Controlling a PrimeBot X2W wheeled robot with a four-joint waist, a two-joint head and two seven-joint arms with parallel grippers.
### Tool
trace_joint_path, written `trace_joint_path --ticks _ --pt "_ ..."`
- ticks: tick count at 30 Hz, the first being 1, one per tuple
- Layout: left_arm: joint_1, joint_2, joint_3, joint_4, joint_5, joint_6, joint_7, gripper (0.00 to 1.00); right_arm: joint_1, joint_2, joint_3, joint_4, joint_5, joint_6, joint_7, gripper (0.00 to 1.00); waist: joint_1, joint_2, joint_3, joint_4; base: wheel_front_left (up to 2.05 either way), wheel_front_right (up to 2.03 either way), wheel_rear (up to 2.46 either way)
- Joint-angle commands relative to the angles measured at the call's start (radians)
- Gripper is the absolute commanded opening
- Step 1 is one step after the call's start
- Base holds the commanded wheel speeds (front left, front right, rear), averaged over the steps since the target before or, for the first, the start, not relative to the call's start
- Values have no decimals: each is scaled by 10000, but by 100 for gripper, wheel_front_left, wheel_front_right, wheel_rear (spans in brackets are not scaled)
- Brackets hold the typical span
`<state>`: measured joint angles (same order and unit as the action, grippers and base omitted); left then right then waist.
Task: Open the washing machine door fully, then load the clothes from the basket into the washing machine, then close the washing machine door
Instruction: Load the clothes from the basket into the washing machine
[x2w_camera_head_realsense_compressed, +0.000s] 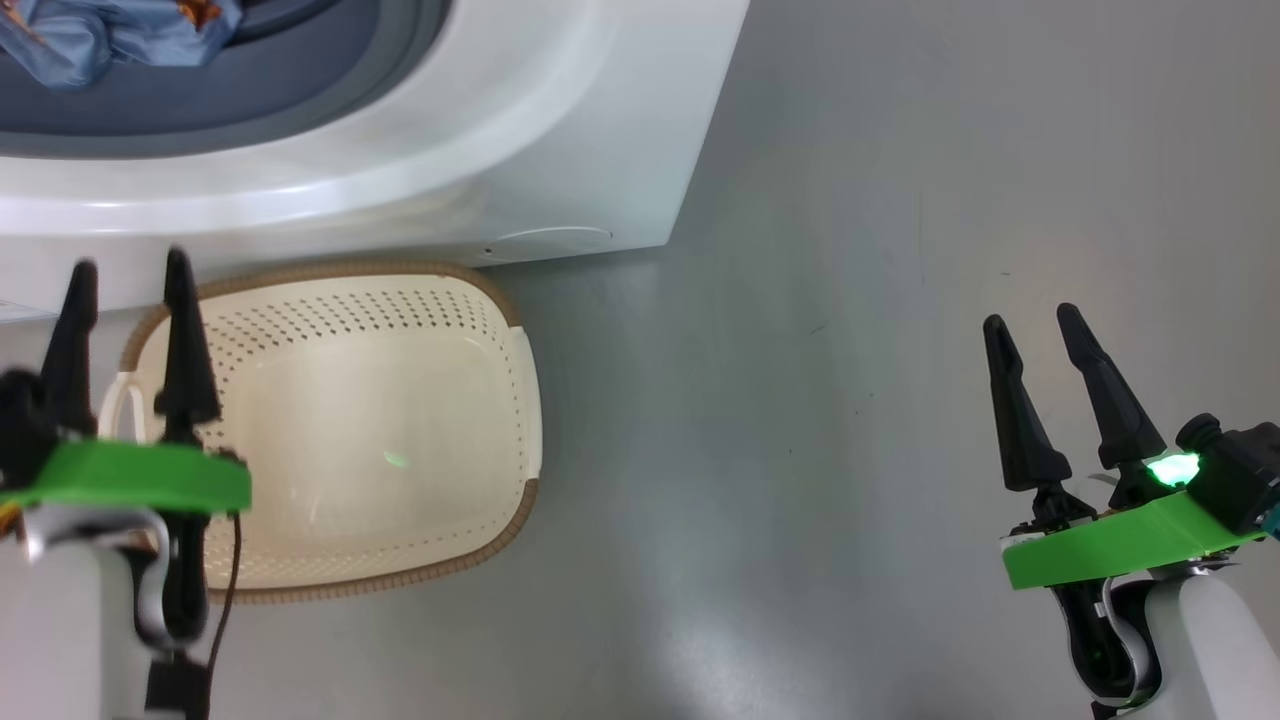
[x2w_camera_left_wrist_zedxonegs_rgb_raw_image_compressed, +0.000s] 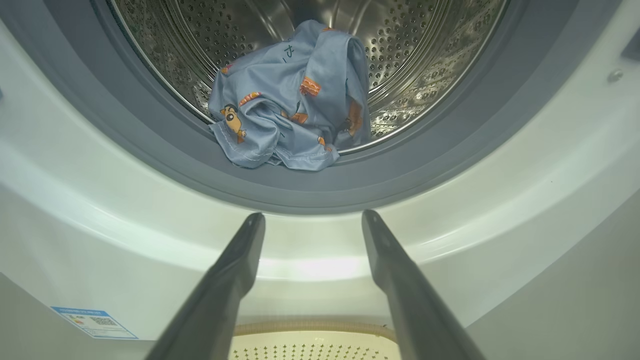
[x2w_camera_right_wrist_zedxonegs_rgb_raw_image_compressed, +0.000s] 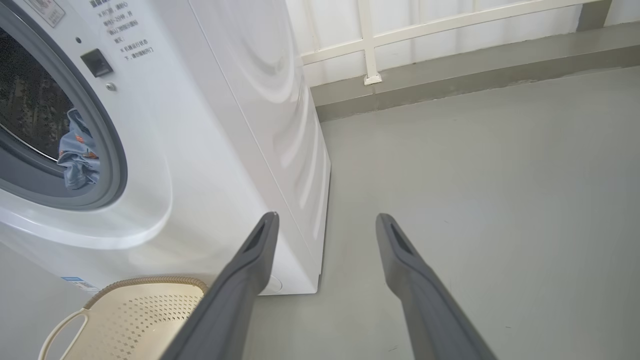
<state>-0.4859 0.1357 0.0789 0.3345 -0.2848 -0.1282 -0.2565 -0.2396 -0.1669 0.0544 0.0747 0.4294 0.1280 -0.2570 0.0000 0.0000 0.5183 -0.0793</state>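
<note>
**Two released: left pincer (x2w_camera_head_realsense_compressed: 131, 262), right pincer (x2w_camera_head_realsense_compressed: 1030, 318); clothes (x2w_camera_left_wrist_zedxonegs_rgb_raw_image_compressed: 290, 100) inside the washing machine (x2w_camera_left_wrist_zedxonegs_rgb_raw_image_compressed: 100, 225)**

Both stand spread, grasping nothing. Ahead of the left pincer the clothes lie bunched at the drum (x2w_camera_left_wrist_zedxonegs_rgb_raw_image_compressed: 425, 50) mouth, draped onto the grey gasket (x2w_camera_left_wrist_zedxonegs_rgb_raw_image_compressed: 320, 190). The basket (x2w_camera_head_realsense_compressed: 350, 270) sits on the floor (x2w_camera_head_realsense_compressed: 800, 400) beneath that pincer.

washing machine (x2w_camera_head_realsense_compressed: 560, 150) 1 | basket (x2w_camera_head_realsense_compressed: 380, 320) 1 | clothes (x2w_camera_left_wrist_zedxonegs_rgb_raw_image_compressed: 290, 110) heap 1 | left gripper (x2w_camera_head_realsense_compressed: 131, 262), right gripper (x2w_camera_head_realsense_compressed: 1030, 316): 2
</note>
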Motion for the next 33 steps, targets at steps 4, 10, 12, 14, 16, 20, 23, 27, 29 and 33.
trace_joint_path --ticks 4,10,12,14,16,20,23,27,29,33 --pt "1211 102 603 -1171 306 -25 -53 100 323 -180 177 -247 -86 27 -48 100 0 0 -141 62 0 0 0" --pt "2315 -183 824 -2274 456 -25 -53 100 382 -246 120 -279 -85 27 -48 100 0 0 -146 99 0 0 0" --pt "2483 -259 859 -2482 486 -25 -53 100 376 -254 105 -283 -79 27 -48 100 0 0 -130 105 0 0 0" --pt "2583 -348 940 -2644 504 -25 -53 100 369 -249 97 -287 -77 27 -48 100 0 0 -108 101 0 0 0" --pt "2596 -374 952 -2694 516 -25 -53 100 371 -230 91 -296 -83 27 -48 100 0 0 -91 99 0 0 0" --pt "2371 -310 888 -2634 512 -25 -53 100 348 -192 61 -308 -91 27 -48 100 0 0 -29 105 0 0 0" --pt "1961 -182 789 -2473 435 -25 -53 100 328 -163 34 -329 -99 27 -48 100 0 0 51 127 0 0 0" --pt "1127 99 613 -1984 285 -25 -53 100 244 -117 55 -348 -106 27 -48 100 0 0 199 118 0 0 0" --pt "620 277 538 -1687 226 -25 -53 100 171 -87 83 -347 -106 27 -48 100 0 0 268 87 0 0 0" --pt "-321 632 435 -947 211 -25 -53 100 96 -24 151 -345 -100 27 -48 100 0 0 357 -20 0 0 0"
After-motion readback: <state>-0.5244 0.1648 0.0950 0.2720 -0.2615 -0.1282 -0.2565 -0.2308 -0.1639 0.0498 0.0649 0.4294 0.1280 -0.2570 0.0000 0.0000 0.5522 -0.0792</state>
